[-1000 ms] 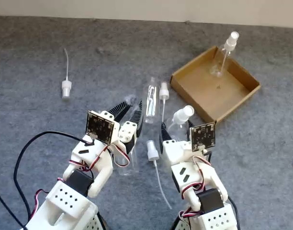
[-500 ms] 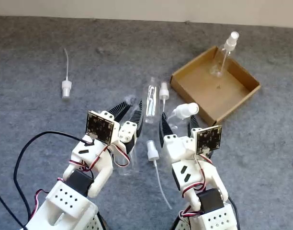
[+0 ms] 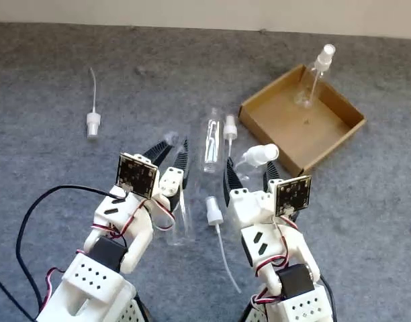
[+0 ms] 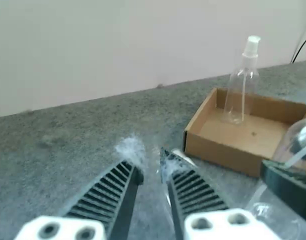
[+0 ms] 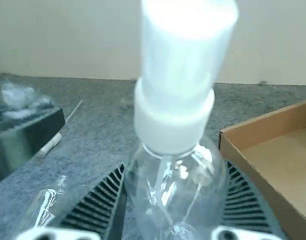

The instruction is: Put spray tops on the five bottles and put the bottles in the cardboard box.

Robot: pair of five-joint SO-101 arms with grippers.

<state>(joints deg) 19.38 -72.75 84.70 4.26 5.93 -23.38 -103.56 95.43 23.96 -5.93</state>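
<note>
My right gripper [image 3: 249, 168] is shut on a clear bottle [image 3: 258, 155] with a white spray top [image 5: 183, 60], held just short of the cardboard box [image 3: 258, 115] and leaning toward it. My left gripper [image 3: 173, 149] stands beside it, shut on nothing. Whitish fuzz clings to the fingertips. Inside the box [image 4: 228, 150] a bottle with a spray top [image 3: 313, 80] stands upright. Another clear bottle [image 3: 211, 141] lies on the carpet between the grippers and the box.
Loose spray tops with long tubes lie on the grey carpet: one far left [image 3: 93, 122], one beside the lying bottle [image 3: 230, 127], one between the two arms [image 3: 214, 215]. A black cable [image 3: 31, 215] loops at the left arm's base.
The right gripper tipped its capped bottle over toward the box. The left gripper then shifted a little to the left.
</note>
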